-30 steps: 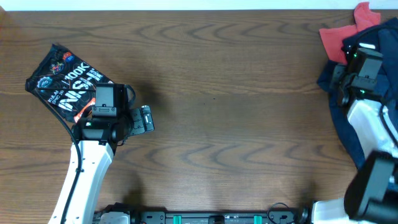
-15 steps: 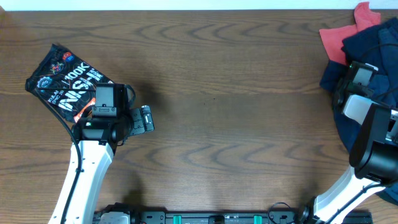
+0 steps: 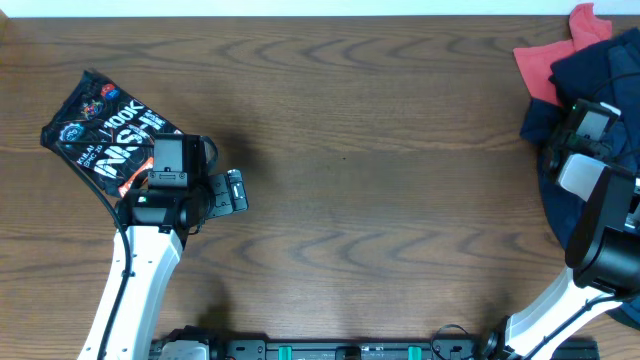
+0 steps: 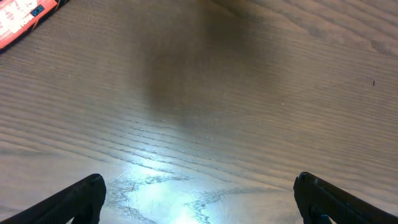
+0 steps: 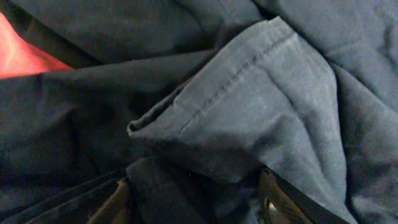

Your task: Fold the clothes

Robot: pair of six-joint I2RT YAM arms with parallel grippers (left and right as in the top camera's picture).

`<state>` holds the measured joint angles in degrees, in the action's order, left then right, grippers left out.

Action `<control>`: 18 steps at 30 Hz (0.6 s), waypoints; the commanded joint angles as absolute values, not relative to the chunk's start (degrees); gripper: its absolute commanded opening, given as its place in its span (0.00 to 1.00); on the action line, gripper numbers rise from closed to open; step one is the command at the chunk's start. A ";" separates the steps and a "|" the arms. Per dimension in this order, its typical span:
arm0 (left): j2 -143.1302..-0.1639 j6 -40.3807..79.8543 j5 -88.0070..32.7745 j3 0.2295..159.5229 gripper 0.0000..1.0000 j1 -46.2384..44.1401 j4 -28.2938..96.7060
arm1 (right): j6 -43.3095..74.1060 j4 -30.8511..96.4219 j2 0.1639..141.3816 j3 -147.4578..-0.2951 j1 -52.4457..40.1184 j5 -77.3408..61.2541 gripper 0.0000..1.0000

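Wood-grain table [image 3: 380, 200] lies mostly bare, with the clothes [image 3: 585, 65] heaped at its far right edge beside a red cloth [image 3: 540, 65]. Over the last second my right arm swung round and pushed the right gripper [image 5: 194, 200] into the navy folds, whose left edge has drawn in slightly (a grab beginning, I judge). Whether its fingers pinch cloth I cannot tell. My left gripper [image 4: 200, 199] hangs spread wide over bare wood, holding nothing. I see no bin or basket, only a flat black printed item.
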<state>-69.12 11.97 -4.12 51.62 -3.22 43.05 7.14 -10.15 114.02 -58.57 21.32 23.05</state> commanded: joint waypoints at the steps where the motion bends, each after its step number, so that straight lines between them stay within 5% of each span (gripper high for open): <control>1: -69.08 11.46 -4.10 52.95 0.98 -3.44 43.05 | 8.10 -10.39 114.50 -61.21 22.26 25.04 0.60; 5: -69.08 11.46 -4.10 52.95 0.98 -3.44 43.03 | 8.10 -9.63 113.54 -61.93 22.11 25.06 0.50; 12: -69.08 11.46 -4.10 52.95 0.98 -3.44 43.03 | 8.10 -8.54 113.47 -61.93 22.13 25.08 0.01; 18: -69.08 11.46 -4.10 52.95 0.98 -3.44 43.03 | 8.10 -7.84 112.66 -61.93 22.13 25.08 0.01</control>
<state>-69.12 11.97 -4.12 51.62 -3.22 43.05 7.66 -8.34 113.97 -61.12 21.32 24.03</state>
